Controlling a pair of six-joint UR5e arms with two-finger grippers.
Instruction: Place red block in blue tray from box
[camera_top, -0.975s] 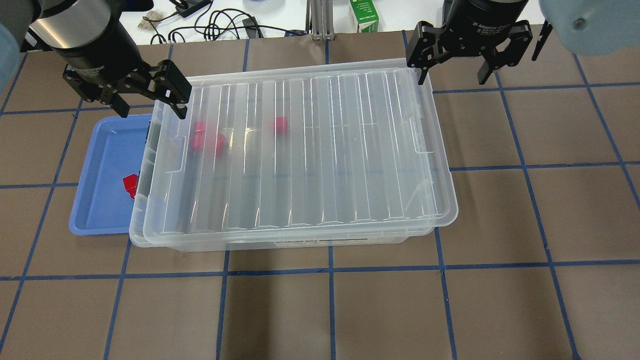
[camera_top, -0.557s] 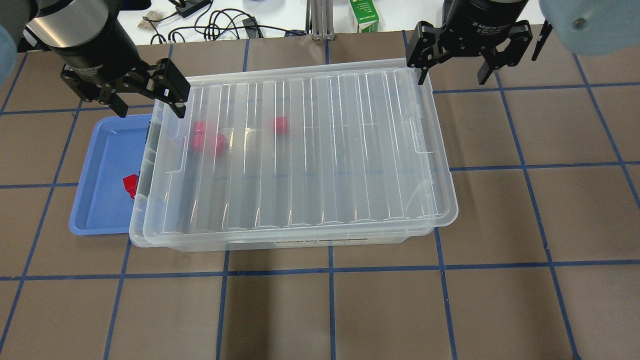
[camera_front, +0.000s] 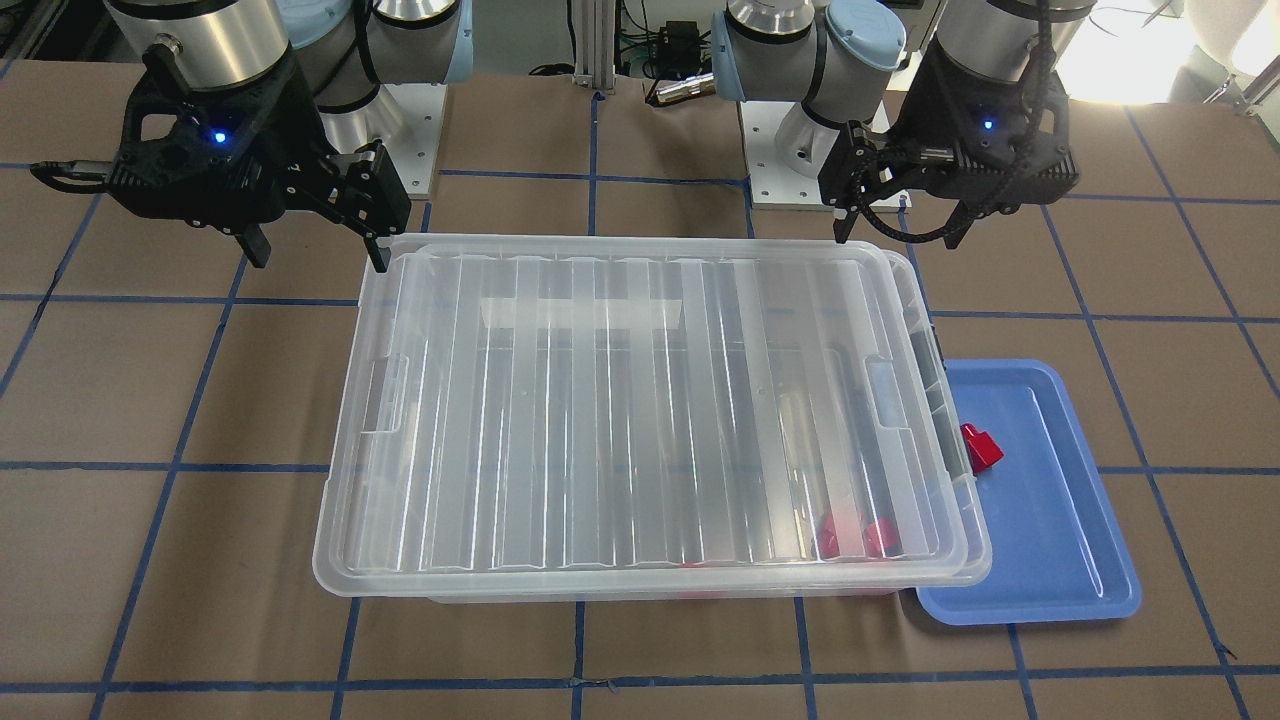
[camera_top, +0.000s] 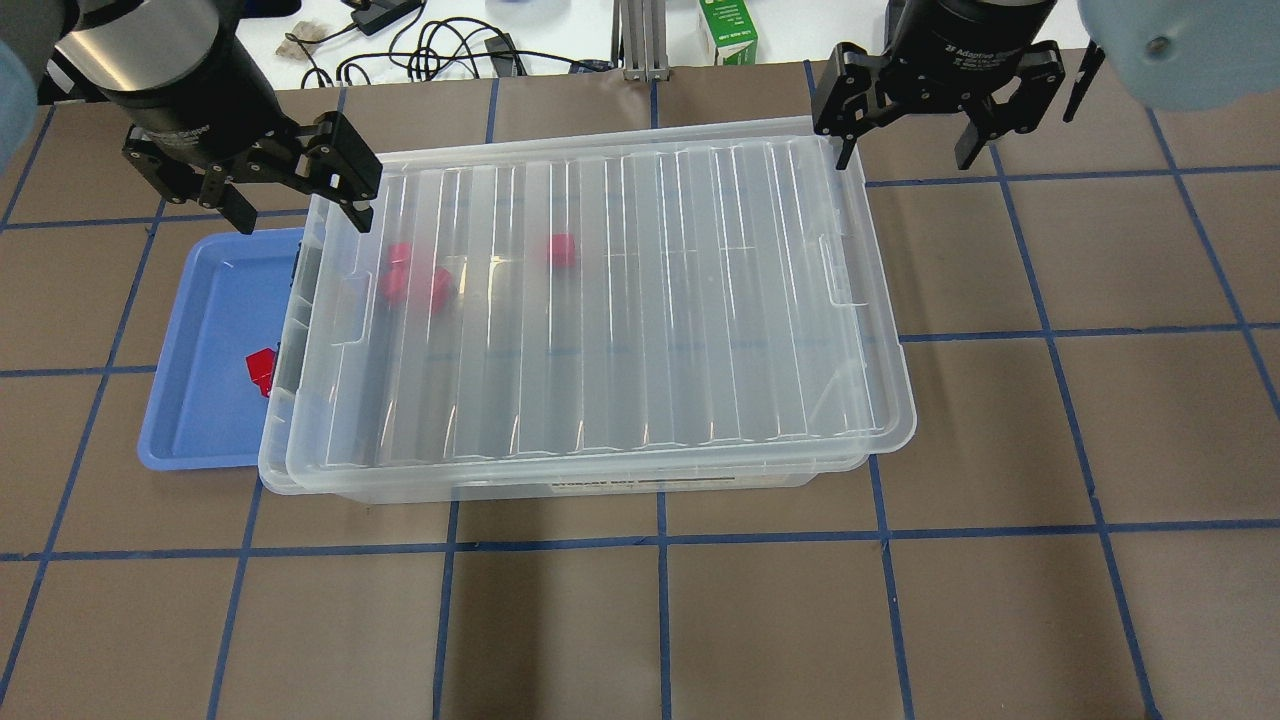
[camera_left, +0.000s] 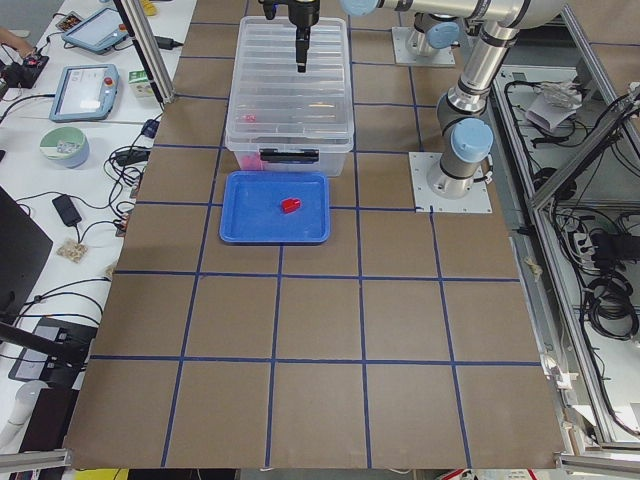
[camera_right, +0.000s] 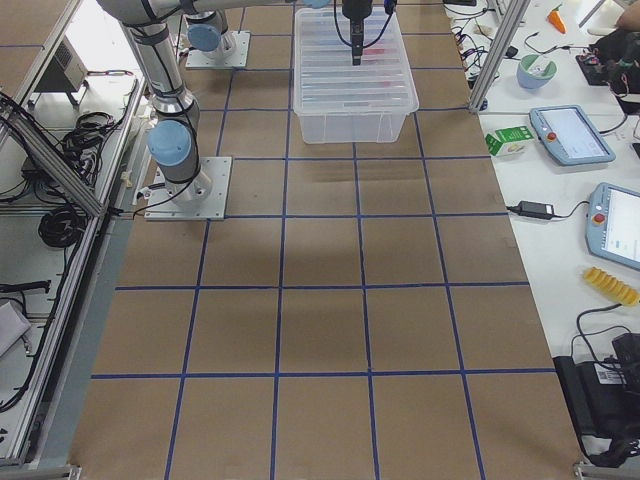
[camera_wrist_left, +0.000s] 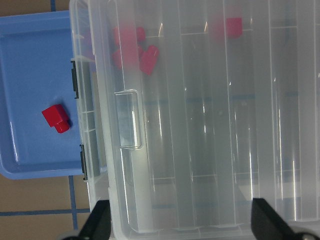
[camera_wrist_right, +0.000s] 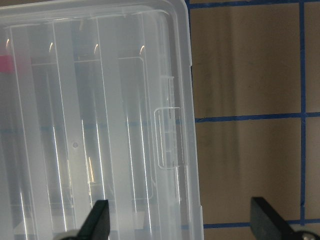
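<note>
One red block (camera_top: 261, 368) lies in the blue tray (camera_top: 205, 410), close to the box wall; it also shows in the left wrist view (camera_wrist_left: 56, 118) and the front view (camera_front: 980, 446). The clear box (camera_top: 600, 300) stands beside the tray, its ribbed lid resting on top, slightly skewed. Other red blocks (camera_top: 415, 283) show blurred through the lid. My left gripper (camera_top: 300, 215) hangs open and empty over the box's far left corner. My right gripper (camera_top: 906, 152) hangs open and empty over the far right corner.
A green carton (camera_top: 728, 30) and cables (camera_top: 440, 50) lie on the white bench beyond the table. Tablets and a bowl sit on the side bench (camera_left: 90, 90). The arm bases (camera_front: 400, 150) stand behind the box. Brown table surface with blue tape lines surrounds the box.
My left gripper has stayed over the box's far left corner, still open. The right gripper, box, tray and blocks have not moved.
</note>
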